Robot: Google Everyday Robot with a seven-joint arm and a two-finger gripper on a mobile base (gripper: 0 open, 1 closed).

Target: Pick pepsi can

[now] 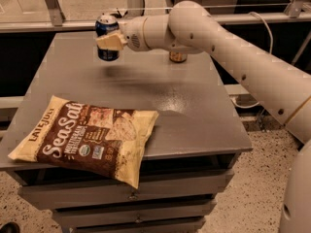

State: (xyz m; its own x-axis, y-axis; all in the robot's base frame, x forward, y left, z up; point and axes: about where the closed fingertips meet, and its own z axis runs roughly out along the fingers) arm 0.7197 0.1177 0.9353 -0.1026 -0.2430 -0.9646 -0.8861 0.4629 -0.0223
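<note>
The grey worktop (pixel 194 110) takes up most of the view, with drawers (pixel 131 195) stacked beneath its front edge. My white arm (pixel 233 52) comes in from the right and reaches across the far side of the worktop toward its far left corner. A large brown and cream bag of sea salt chips (pixel 87 137) lies flat at the near left, one corner hanging just over the front edge, well apart from everything else. My pincer (pixel 110 41) is at the far left of the worktop, clamped on the pepsi can (pixel 106 24); one pale finger (pixel 112 40) crosses the middle of its dark blue side. The can is upright, silver top showing, and it looks to hang just clear of the surface, with a soft shadow below it. A brown-gold can (pixel 178 57) stands behind my arm near the far edge, mostly hidden.
</note>
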